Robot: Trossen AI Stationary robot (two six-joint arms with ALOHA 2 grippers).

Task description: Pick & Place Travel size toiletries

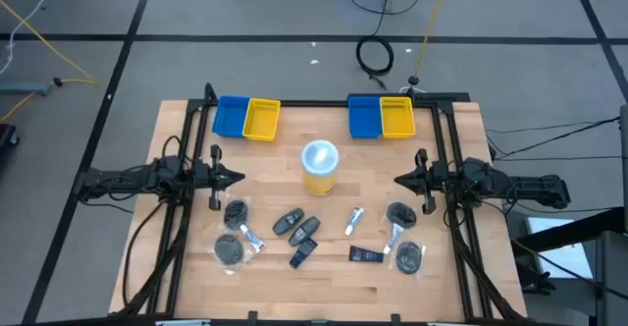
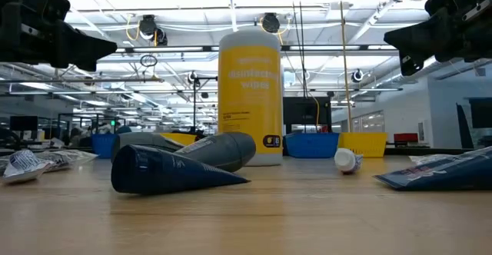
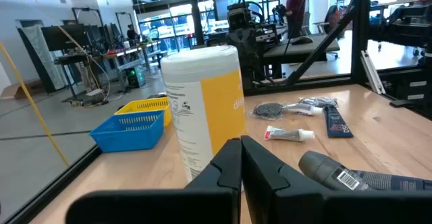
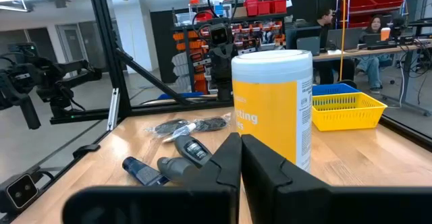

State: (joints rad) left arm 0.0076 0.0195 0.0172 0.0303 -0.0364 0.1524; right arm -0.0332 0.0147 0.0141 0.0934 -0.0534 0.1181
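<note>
Travel size toiletries lie on the near half of the wooden table: dark bottles (image 1: 296, 225), dark wrapped discs (image 1: 230, 248) (image 1: 408, 256), white tubes (image 1: 354, 220) and a dark flat packet (image 1: 365, 254). The low view shows a dark tube (image 2: 173, 170) lying on its side in front. My left gripper (image 1: 239, 178) hovers at the table's left, shut, pointing right. My right gripper (image 1: 399, 180) hovers at the table's right, shut, pointing left. Both are above the table and apart from every item.
A yellow wipes canister with a white lid (image 1: 320, 165) stands upright mid-table between the grippers. Two pairs of blue and yellow bins (image 1: 245, 117) (image 1: 381, 116) sit at the far edge. People sit and stand in the room beyond the table.
</note>
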